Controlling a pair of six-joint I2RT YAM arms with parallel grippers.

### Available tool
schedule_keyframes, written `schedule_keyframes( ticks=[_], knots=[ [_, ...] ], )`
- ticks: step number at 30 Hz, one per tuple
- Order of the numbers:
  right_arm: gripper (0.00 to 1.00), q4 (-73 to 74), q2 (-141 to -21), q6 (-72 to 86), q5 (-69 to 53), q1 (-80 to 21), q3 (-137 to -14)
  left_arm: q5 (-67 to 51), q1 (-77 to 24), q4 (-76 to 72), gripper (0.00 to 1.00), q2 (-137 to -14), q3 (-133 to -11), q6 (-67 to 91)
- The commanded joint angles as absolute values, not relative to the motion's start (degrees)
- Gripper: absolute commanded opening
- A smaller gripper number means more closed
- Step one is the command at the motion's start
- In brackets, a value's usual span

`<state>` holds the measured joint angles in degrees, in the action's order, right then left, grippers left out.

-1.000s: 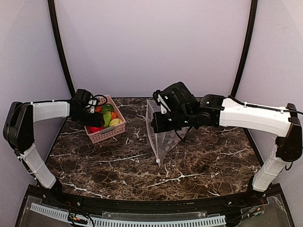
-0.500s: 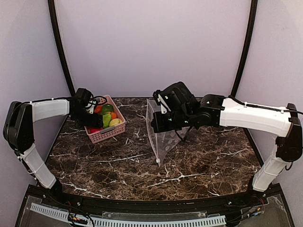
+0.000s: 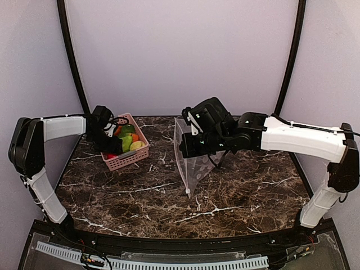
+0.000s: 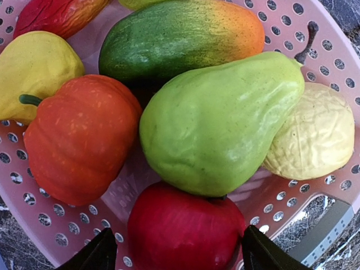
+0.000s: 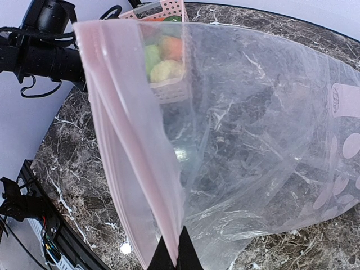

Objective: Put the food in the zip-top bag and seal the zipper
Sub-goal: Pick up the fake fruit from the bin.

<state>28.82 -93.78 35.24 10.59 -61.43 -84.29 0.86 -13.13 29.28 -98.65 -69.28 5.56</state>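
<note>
Above the pink basket (image 3: 130, 160), your left gripper (image 4: 184, 254) has only nudged its pose over the last second. Its jaws are wide and empty, straddling the red apple (image 4: 183, 228) at the basket's near end. All the food (image 3: 128, 140) sits in the basket. Right of the basket, your right gripper (image 5: 171, 256) pinches the zipper (image 5: 129, 140), holding the zip-top bag (image 5: 253, 140) upright, unchanged and seemingly empty, so nothing is transferred yet.
</note>
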Motion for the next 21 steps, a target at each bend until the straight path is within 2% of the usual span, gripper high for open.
schedule_keyframes(
  ticks=[1,12,16,21],
  knots=[
    [0.0,28.5,-93.3,35.8,11.5,-61.2,-83.8,0.2,-13.2,32.8,0.75,-99.9,-71.0,4.9],
    [0.0,28.3,-93.3,35.8,11.6,-61.2,-83.6,0.2,-13.4,34.4,0.75,-102.3,-72.1,4.5],
    [0.0,28.4,-93.1,35.9,11.8,-61.1,-83.3,0.5,-13.5,34.6,0.65,-101.9,-72.2,4.5],
    [0.0,28.3,-92.8,36.0,12.0,-61.2,-83.2,1.1,-13.6,33.6,0.62,-100.0,-71.5,4.5]
  ],
)
